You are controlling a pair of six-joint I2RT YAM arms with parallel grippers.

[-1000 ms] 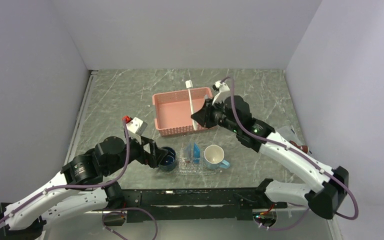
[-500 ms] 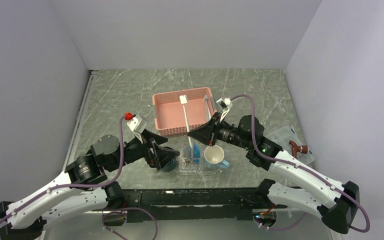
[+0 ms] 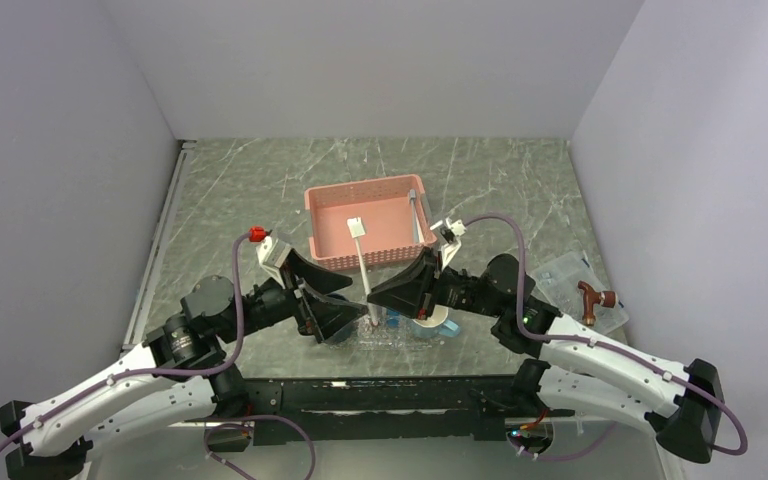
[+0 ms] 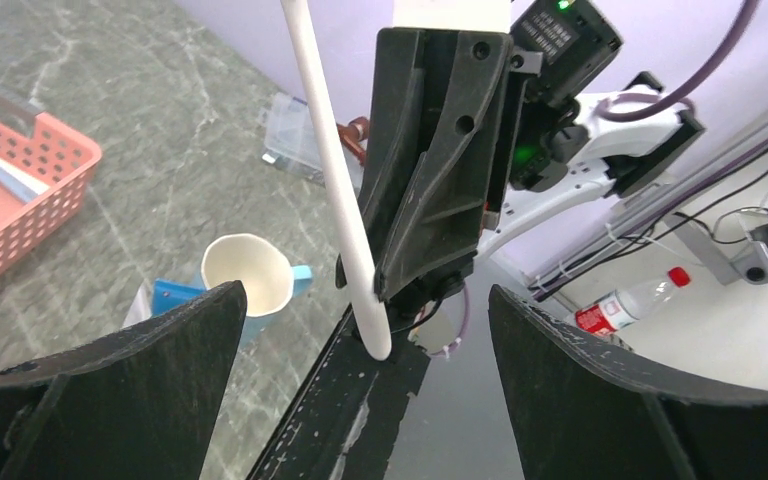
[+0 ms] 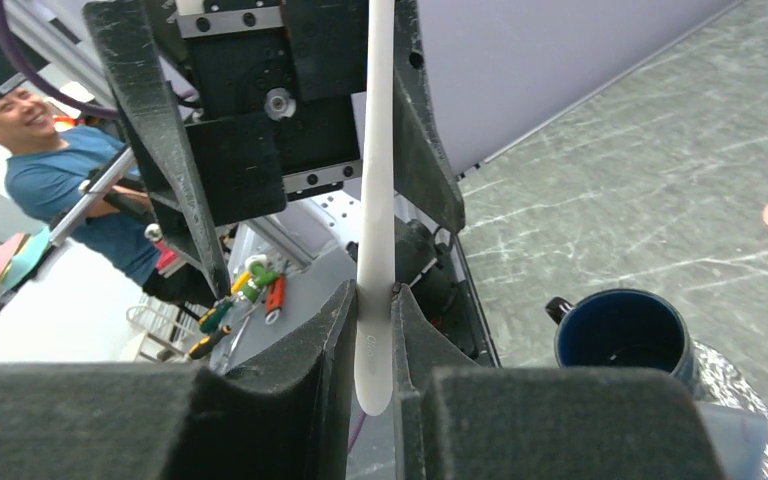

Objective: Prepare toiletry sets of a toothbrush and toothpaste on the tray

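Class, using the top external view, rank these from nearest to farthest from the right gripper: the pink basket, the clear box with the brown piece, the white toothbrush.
1. White toothbrush: clamped in the jaws of the right gripper, so touching it.
2. Pink basket: just beyond the gripper, mid-table.
3. Clear box: far right, near the side wall.

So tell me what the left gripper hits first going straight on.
Most likely the toothbrush held in the right gripper, straight ahead of the open left gripper; depth is unclear.
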